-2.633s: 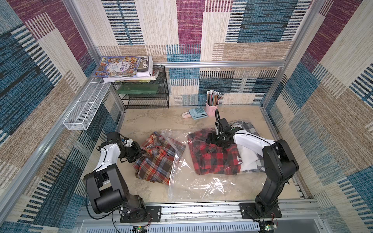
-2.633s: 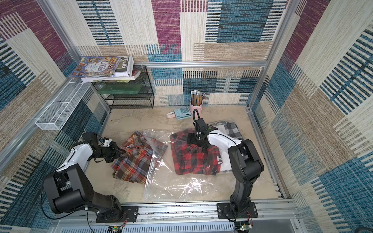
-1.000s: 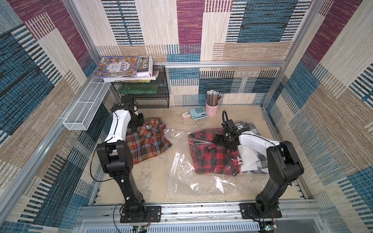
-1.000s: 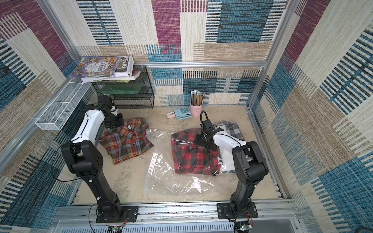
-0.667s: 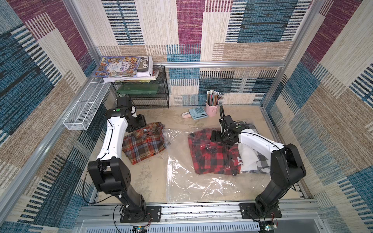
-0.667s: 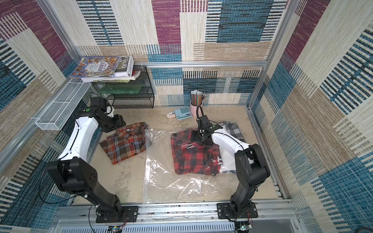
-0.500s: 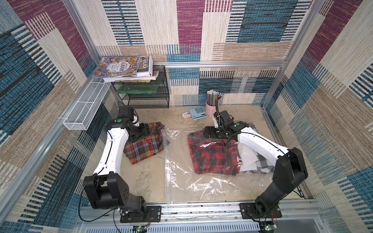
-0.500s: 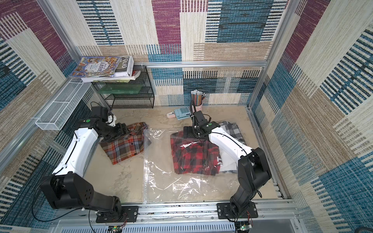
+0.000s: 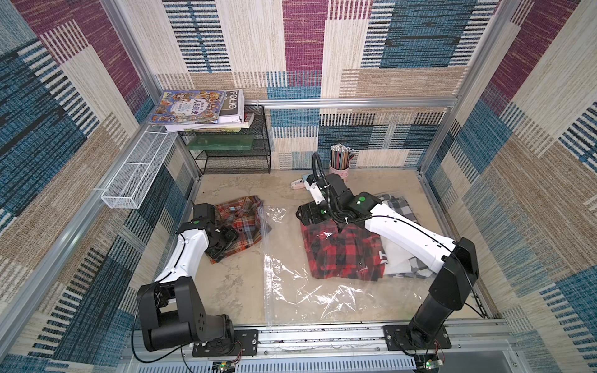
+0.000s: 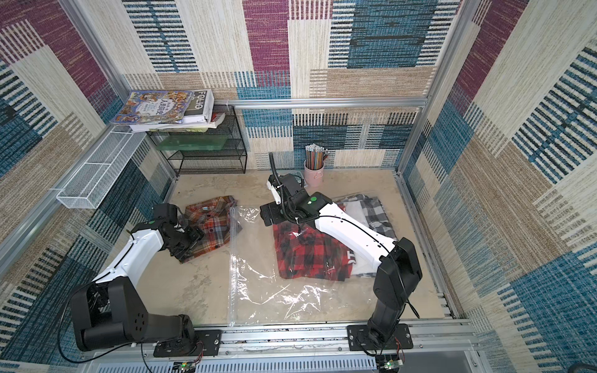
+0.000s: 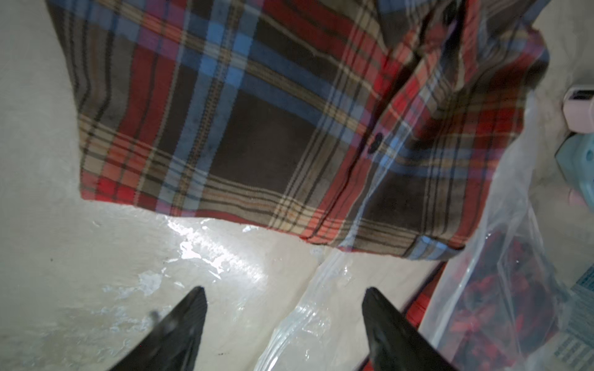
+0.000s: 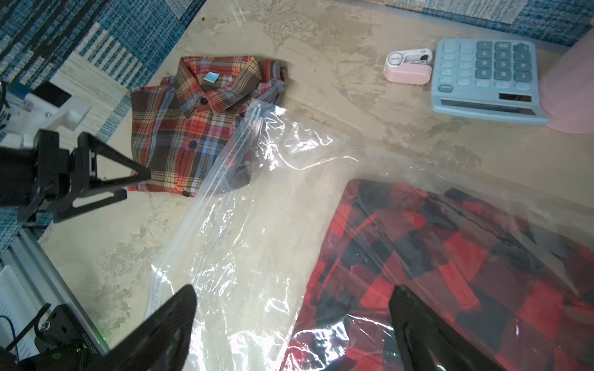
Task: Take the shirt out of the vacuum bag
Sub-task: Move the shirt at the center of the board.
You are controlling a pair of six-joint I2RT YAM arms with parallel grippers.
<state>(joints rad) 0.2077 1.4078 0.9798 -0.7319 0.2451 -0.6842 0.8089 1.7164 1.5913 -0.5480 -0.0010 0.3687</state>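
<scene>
The brown, red and blue plaid shirt point(image 9: 240, 218) point(image 10: 210, 222) point(image 12: 180, 128) lies flat on the table at the left. The clear vacuum bag point(image 9: 290, 268) point(image 10: 255, 268) point(image 12: 257, 225) is spread in the middle, and its zip edge lies over the shirt's right side. My left gripper point(image 11: 283, 290) point(image 9: 224, 243) point(image 12: 136, 183) hovers open and empty at the shirt's front edge. My right gripper point(image 12: 293, 289) point(image 9: 303, 215) is open above the bag's back part, beside a red-black checked shirt point(image 9: 339, 255) point(image 12: 450, 257) inside the bag.
White and grey-checked clothes point(image 9: 399, 206) lie under the right arm. A black wire rack point(image 9: 232, 155) with books stands at the back left, beside a white wire basket point(image 9: 135, 174). A pencil cup point(image 9: 339, 166), calculator point(image 12: 485, 77) and pink device point(image 12: 406, 69) sit at the back.
My left gripper opened and let go of the plaid shirt, then drew back toward the front. The shirt stays at the left. My right arm rose and reached further left over the bag.
</scene>
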